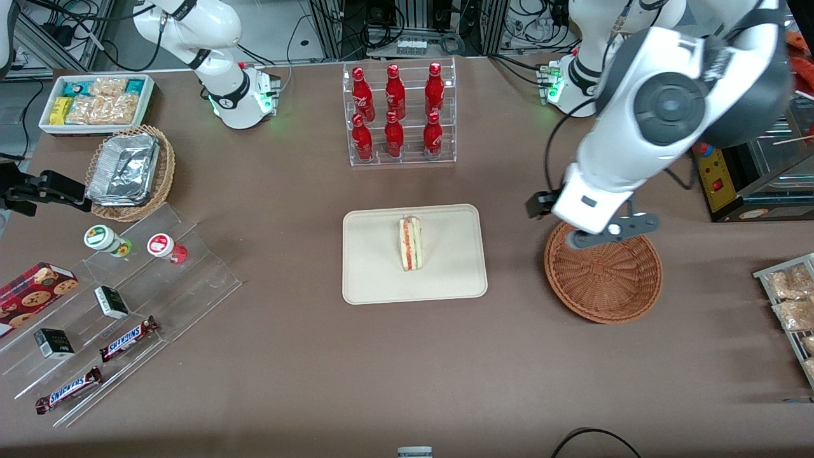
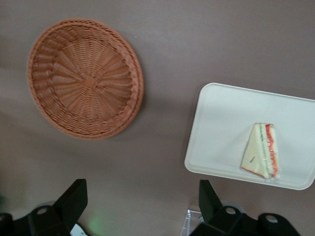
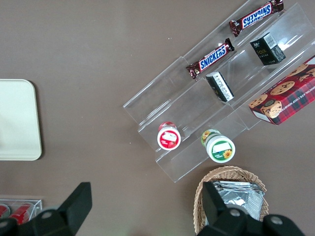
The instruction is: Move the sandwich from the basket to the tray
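Front view: sandwich sits on the tray at frame centre, standing on edge, filling stripes facing the camera. Basket is right of centre, nothing in it, well apart from the tray on the brown worktop. Left arm's pincer hangs over the basket's upper rim, mostly hidden under the wrist housing. Clear rack of red bottles is at upper centre. Tan wicker basket with foil containers is at left, acrylic steps with Snickers bars at lower left.

Left wrist view: both fingers show dark, spread wide apart, nothing between them. Basket is bare inside. Sandwich lies on the tray, clear of the rim.

Right wrist view: a corner of the tray shows at left edge; sandwich not visible here.
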